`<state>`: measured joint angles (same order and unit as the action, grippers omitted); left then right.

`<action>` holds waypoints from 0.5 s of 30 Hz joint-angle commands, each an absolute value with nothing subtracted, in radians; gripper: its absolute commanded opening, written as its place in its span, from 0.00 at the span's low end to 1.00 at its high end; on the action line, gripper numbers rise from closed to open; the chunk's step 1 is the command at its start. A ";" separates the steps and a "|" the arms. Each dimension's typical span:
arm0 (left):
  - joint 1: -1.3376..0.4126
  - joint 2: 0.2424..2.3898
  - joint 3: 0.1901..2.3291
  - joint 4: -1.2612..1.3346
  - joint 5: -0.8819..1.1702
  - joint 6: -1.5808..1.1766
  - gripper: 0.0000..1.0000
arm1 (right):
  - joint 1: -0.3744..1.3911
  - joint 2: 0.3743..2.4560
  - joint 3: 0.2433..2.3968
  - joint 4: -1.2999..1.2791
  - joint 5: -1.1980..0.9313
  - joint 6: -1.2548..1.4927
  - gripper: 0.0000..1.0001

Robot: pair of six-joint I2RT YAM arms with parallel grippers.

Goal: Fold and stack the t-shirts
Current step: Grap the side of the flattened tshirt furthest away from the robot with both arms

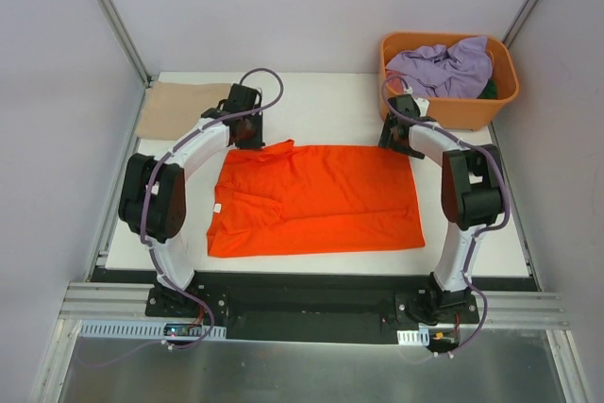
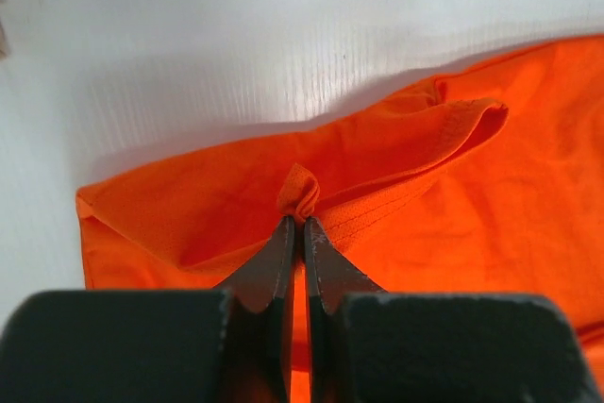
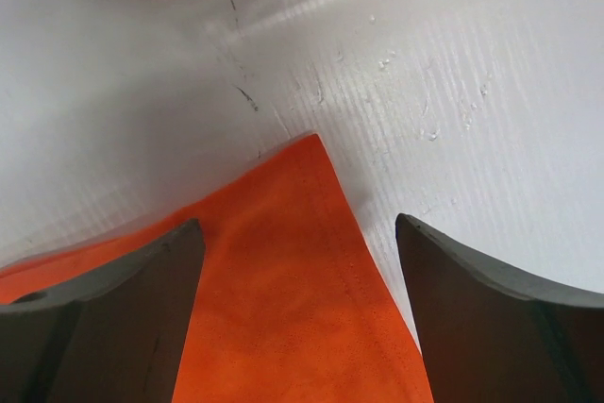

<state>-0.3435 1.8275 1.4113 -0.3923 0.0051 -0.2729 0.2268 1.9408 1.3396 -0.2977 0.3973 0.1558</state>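
A bright orange t-shirt (image 1: 316, 197) lies spread on the white table, collar end to the left. My left gripper (image 1: 247, 129) is at its far left corner, shut on a pinch of the orange cloth (image 2: 299, 193) by the sleeve. My right gripper (image 1: 400, 131) is open at the far right corner, with the hem corner (image 3: 307, 224) lying between its fingers. A tan beige t-shirt (image 1: 179, 109) lies flat at the far left. A lavender t-shirt (image 1: 444, 68) and a bit of dark green cloth (image 1: 488, 90) sit in the basket.
The rigid orange plastic basket (image 1: 462, 110) stands at the far right corner of the table, just behind the right gripper. Grey walls enclose the table (image 1: 330, 110) on three sides.
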 commanded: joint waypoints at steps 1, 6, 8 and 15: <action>-0.351 1.711 1.309 -0.296 0.077 -0.284 0.00 | 0.224 1.979 1.405 -0.304 0.449 0.198 0.85; -0.353 1.632 1.210 -0.259 0.092 -0.291 0.00 | 0.222 2.016 1.433 -0.319 0.454 0.225 0.85; -0.354 1.596 1.171 -0.247 0.100 -0.298 0.00 | 0.224 2.019 1.436 -0.311 0.453 0.224 0.85; -0.364 1.441 0.999 -0.189 0.144 -0.307 0.00 | 0.225 1.979 1.408 -0.275 0.440 0.226 0.86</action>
